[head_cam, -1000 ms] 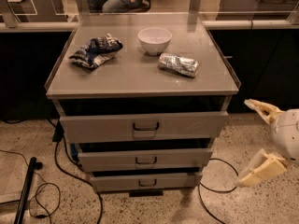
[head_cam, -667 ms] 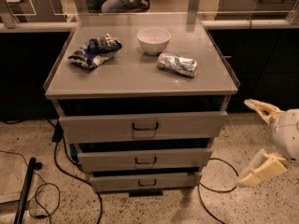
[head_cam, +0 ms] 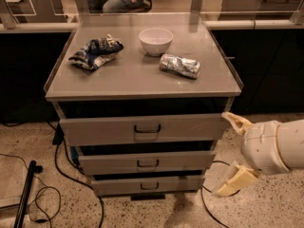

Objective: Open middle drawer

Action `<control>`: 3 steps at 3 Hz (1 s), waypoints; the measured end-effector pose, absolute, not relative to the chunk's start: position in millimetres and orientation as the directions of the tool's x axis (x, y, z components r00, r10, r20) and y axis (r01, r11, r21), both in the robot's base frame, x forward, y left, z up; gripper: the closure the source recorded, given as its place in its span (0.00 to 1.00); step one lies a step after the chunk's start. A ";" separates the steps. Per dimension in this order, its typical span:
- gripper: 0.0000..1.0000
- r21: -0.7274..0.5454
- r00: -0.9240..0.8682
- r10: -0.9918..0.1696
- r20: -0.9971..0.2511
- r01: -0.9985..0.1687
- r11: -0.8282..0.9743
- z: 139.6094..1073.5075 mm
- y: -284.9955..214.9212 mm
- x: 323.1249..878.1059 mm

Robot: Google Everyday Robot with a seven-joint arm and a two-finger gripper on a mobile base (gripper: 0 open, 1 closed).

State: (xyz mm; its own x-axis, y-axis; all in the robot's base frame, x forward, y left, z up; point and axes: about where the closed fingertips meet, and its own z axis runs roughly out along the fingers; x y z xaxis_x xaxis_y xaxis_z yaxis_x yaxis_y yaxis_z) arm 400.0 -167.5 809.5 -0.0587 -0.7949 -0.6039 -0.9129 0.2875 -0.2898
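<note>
The hand (head_cam: 224,155) is spread wide and holds nothing, near the right side of the drawers. The middle drawer (head_cam: 109,164) sits below the counter (head_cam: 137,77), between the two other fronts.

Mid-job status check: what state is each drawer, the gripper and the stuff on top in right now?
gripper: open, holding nothing, by the right front corner of the cabinet.
middle drawer: looks shut, inside hidden.
top drawer: looks shut.
bottom drawer: looks shut.
white bowl: upright, appears empty.
blue bag: crumpled, lying flat.
silver packet: lying on its side.
</note>
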 end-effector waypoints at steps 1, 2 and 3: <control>0.00 -0.287 -0.062 -0.800 -0.596 -0.915 0.285 780.0 -153.1 411.8; 0.00 -0.287 -0.057 -0.803 -0.594 -0.917 0.277 753.1 -143.2 427.1; 0.00 -0.288 -0.028 -0.813 -0.582 -0.928 0.238 715.3 -139.5 444.4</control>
State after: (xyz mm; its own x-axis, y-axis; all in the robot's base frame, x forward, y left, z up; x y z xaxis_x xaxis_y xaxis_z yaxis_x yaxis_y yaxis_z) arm 444.4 -139.5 715.3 -0.0280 -0.8125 -0.5823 -0.9275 0.2383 -0.2879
